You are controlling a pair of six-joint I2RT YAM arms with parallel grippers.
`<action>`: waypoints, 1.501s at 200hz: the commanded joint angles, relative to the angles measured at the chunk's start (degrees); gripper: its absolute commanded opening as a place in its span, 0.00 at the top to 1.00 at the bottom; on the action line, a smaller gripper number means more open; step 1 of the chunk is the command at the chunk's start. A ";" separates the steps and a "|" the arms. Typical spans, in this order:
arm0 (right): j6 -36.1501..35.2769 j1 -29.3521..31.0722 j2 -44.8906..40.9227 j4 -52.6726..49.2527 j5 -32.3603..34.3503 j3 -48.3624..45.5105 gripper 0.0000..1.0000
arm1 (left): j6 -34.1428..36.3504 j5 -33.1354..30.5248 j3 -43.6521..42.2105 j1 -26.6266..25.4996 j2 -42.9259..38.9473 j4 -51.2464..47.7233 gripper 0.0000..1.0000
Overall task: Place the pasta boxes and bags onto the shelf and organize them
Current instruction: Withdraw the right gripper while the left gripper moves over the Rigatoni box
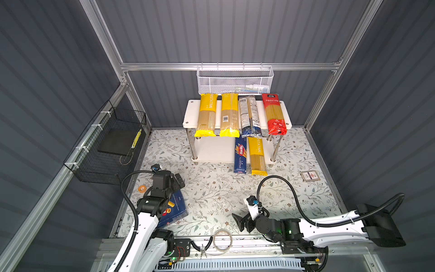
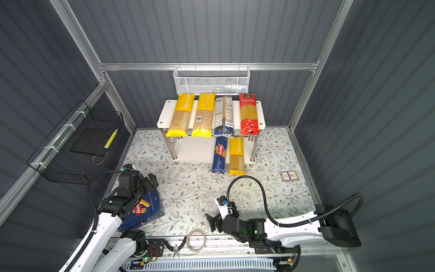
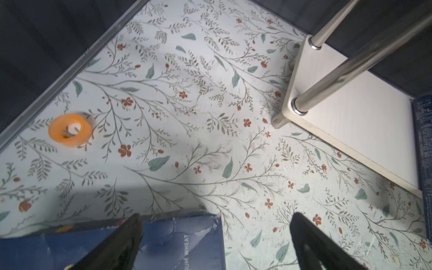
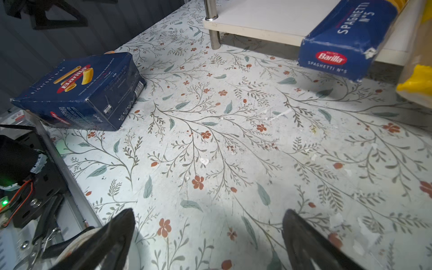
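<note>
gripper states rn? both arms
left gripper: open, over a corner of the rigatoni box, not closed on it.
right gripper: open, empty.

i count five bags, all well ahead of the right pincer (image 1: 239,221): three yellow bags (image 1: 206,115) (image 1: 229,115) (image 1: 257,155), one red bag (image 1: 274,114), one clear bag (image 1: 249,115). two blue boxes: narrow box (image 1: 240,155) ahead too, wide box (image 2: 150,212) just beneath the left pincer (image 1: 177,180). one shelf (image 1: 190,110). two baskets, white mesh basket (image 1: 235,81) and black wire basket (image 1: 106,146).
</note>
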 commanded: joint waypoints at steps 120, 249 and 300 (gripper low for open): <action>12.38 -9.10 -14.43 -9.78 -1.28 -5.95 0.01 | -23.75 -12.86 4.07 -31.25 5.99 -15.96 0.00; 4.36 -13.18 -4.04 -1.30 -11.86 -1.24 0.01 | -36.20 -20.08 1.79 -43.70 4.64 -24.80 0.00; 4.09 -13.50 -4.87 -0.61 -15.02 -0.35 0.01 | -36.22 -19.87 -1.11 -43.62 4.32 -21.75 0.00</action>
